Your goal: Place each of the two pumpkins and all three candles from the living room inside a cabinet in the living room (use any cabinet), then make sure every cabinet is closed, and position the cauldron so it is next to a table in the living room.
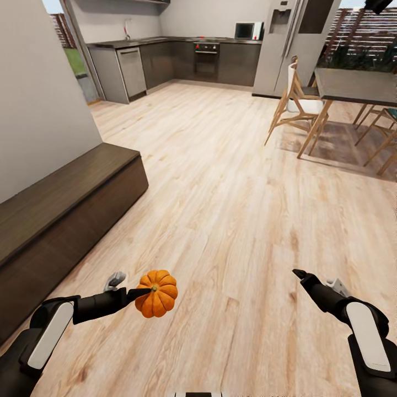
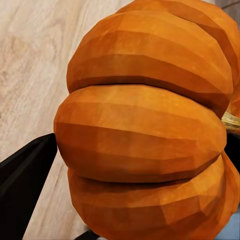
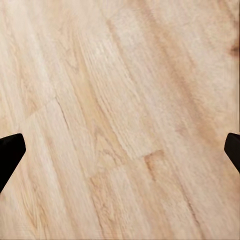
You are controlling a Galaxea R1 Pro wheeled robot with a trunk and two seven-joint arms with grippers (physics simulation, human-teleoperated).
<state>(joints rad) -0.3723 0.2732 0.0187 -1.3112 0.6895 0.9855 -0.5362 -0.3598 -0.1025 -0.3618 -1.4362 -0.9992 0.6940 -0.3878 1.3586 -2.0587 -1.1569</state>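
Ribbed, glossy orange pumpkin (image 1: 157,294) with short stem, clenched between the left gripper (image 1: 134,295) fingers, held above light wood plank floor (image 1: 231,209). In the left wrist view a black finger (image 2: 22,170) presses the pumpkin's side. Right gripper (image 1: 300,274) fingers released, spread wide over bare planks. Long, low dark brown wood cabinet (image 1: 60,215) sits left, its front plain.

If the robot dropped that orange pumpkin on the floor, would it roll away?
Probably a little. The pumpkin is round, so it could roll on the smooth wood floor, though its ribs might make it wobble and stop soon. It looks hard, not squishy: the left claw pinches it without denting it. Its curved sides could slip from a loose grip.
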